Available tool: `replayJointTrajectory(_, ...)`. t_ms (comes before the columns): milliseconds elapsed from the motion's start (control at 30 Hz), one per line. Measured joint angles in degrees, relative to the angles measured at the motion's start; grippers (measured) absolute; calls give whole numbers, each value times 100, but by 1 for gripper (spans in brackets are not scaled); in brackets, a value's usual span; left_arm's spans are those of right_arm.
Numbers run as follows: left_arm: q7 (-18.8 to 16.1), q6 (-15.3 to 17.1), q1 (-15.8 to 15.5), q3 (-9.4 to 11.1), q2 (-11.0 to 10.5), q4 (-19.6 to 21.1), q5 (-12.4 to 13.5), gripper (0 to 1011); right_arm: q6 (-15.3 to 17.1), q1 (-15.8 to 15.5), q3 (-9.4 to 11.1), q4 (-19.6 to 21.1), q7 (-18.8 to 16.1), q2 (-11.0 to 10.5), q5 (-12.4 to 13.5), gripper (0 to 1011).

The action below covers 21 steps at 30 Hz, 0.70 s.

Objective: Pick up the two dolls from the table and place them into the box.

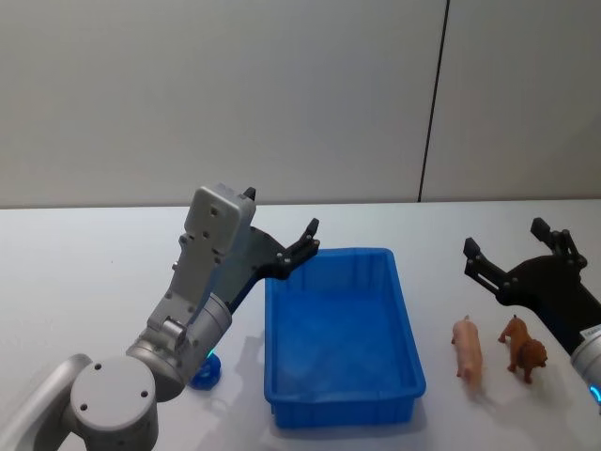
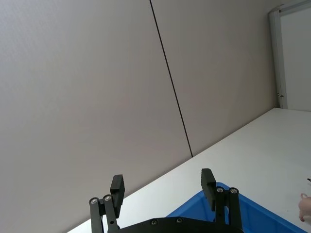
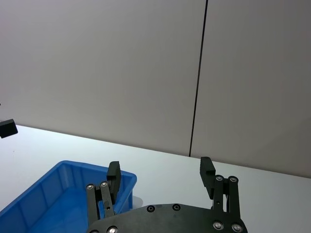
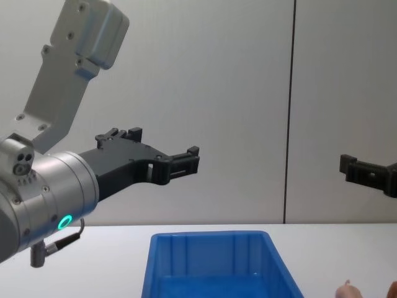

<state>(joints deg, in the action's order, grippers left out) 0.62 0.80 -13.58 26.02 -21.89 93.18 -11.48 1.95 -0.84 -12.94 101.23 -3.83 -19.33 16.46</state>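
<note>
Pig doll (image 1: 468, 348), brown doll (image 1: 523, 348) on desk (image 1: 75, 272) right of blue box (image 1: 343, 406), left end effector (image 1: 300, 249), right end effector (image 1: 505, 240) raised, both spread apart.

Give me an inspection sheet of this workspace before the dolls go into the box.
Surface: white table, plain.
Job's things: blue box, empty; pink pig and brown animal on the table to its right, pig nearer.
Clutter: small blue item beside the left arm, unidentifiable.
Grippers: left gripper open, raised near the box's far left corner; right gripper open, raised beyond the dolls.
Cables: short lead on the left arm.
Surroundings: grey wall with a dark seam.
</note>
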Motion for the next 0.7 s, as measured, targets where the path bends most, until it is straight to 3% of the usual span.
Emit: replayJointTrajectory(700, 0, 0, 0, 0, 0, 0, 0, 1001, 0, 0, 0, 0, 0, 0, 0, 1001)
